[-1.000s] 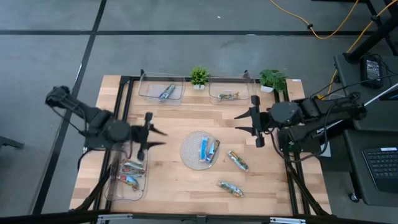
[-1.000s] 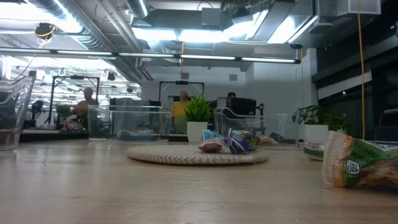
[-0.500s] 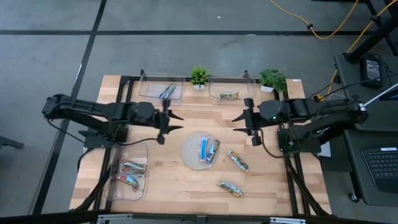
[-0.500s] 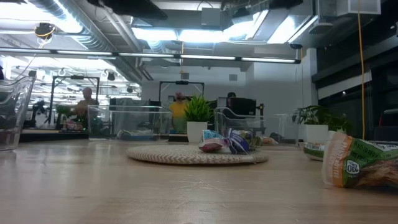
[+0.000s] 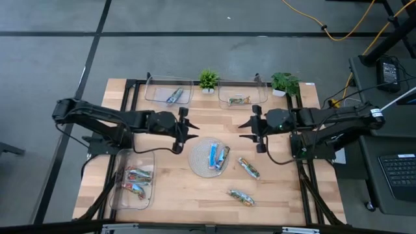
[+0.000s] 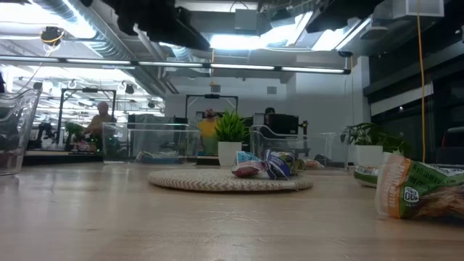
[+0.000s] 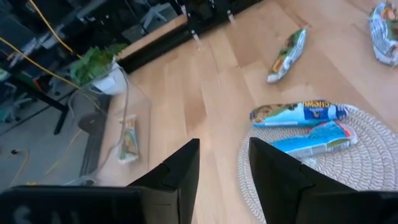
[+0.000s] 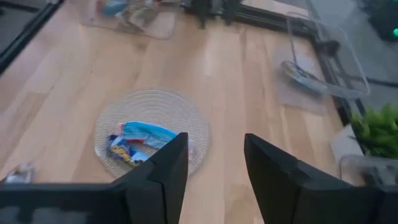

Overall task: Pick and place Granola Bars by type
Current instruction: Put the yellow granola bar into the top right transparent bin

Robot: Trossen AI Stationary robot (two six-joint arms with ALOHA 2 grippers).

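Observation:
Two blue Granola Bars (image 5: pixel 215 156) lie side by side on a round woven mat (image 5: pixel 200 164) at the table's middle. Two green bars (image 5: pixel 247 168) (image 5: pixel 240 196) lie on the wood right of and nearer than the mat. My left gripper (image 5: pixel 184 133) hovers open beside the mat's left edge, and my right gripper (image 5: pixel 249 132) hovers open beyond the mat's far right. Neither has anything between its fingers. The blue bars (image 7: pixel 300 114) show just ahead of the left gripper (image 7: pixel 224 155) in its wrist view. They (image 8: pixel 142 133) also show past the right gripper (image 8: pixel 214 149).
A clear tray (image 5: pixel 155 95) at the far left holds a blue bar (image 5: pixel 174 96). A clear tray (image 5: pixel 224 91) beside it holds a green bar (image 5: pixel 238 100). A near-left tray (image 5: pixel 118 199) holds red bars (image 5: pixel 137 174). Two small potted plants (image 5: pixel 208 80) (image 5: pixel 285 83) stand at the far edge.
My left gripper has swung from above the near-left tray toward the table's right and far side, sinking, up to the mat's left edge. My right gripper has sunk and moved a little toward the table's left. Both have stayed open. No bar has moved.

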